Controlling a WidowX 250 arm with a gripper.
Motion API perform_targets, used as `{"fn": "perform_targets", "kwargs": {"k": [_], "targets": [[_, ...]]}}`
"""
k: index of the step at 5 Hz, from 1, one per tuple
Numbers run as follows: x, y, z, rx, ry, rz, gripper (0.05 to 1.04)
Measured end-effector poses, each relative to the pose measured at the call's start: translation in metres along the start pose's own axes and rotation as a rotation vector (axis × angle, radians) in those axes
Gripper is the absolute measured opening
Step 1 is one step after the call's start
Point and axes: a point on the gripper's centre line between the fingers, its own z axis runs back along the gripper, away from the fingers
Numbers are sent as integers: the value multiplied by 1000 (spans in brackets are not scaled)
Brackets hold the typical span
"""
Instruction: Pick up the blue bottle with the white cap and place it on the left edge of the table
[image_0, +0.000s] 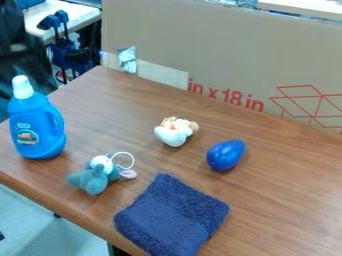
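The brown bench (287, 200) was the biggest thing, with a cardboard sheet (227, 45) behind it. A dark blue cloth (170, 217) lay near the front edge, so a tug could have pulled it off. The blue bottle (37, 127) stood up tall at one side, and a bump could have tipped it. The gray-blue stuffed toy (95, 179) lay between them; its white loop (133, 160) could have got caught. The blue egg (226, 155) was round, so a poke could have made it roll. The little white toy (175, 134) sat near the egg. I could not tell if the hand was open or closed.
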Motion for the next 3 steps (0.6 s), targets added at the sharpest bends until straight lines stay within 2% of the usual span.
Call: {"fn": "perform_targets", "kwargs": {"k": [1, 2, 3], "targets": [[20, -2, 35, 6, -101, -17, 1010], [30, -20, 67, 59, -86, -70, 1007], [41, -71, 67, 38, -17, -204, 1006]]}}
